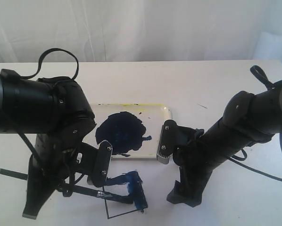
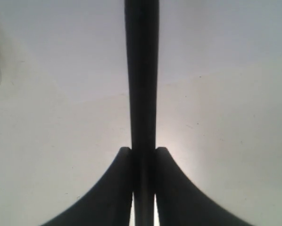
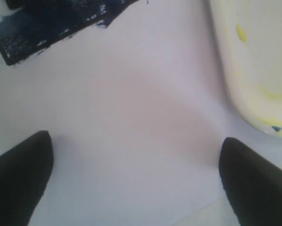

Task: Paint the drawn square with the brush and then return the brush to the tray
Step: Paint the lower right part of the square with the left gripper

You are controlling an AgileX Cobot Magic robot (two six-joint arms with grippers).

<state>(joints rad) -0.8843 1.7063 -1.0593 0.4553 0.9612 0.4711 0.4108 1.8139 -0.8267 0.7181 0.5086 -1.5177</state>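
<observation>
Starting at the left, your left tool [image 2: 143,155] is pinching the brush [image 2: 141,84] by its handle, jaws narrow around it. The brush is lying low over the paper [image 3: 131,108], its tip seemingly reaching into the square [image 1: 126,207]. Painting is looking only partly done, by my reading. In the exterior view, dark blue is covering the square's upper edge and right side while the lower left part is showing white. So you are probably facing more strokes, then the brush's return. Further right, the tray [image 1: 165,111] is sitting on the worktop [image 1: 216,84] just behind the square, carrying a dark paint blob [image 1: 122,133]. Your right tool [image 3: 136,179] is hanging wide and empty over bare paper between square and tray. Counting up: one brush, one square, one tray, one paint blob, two tools.
</observation>
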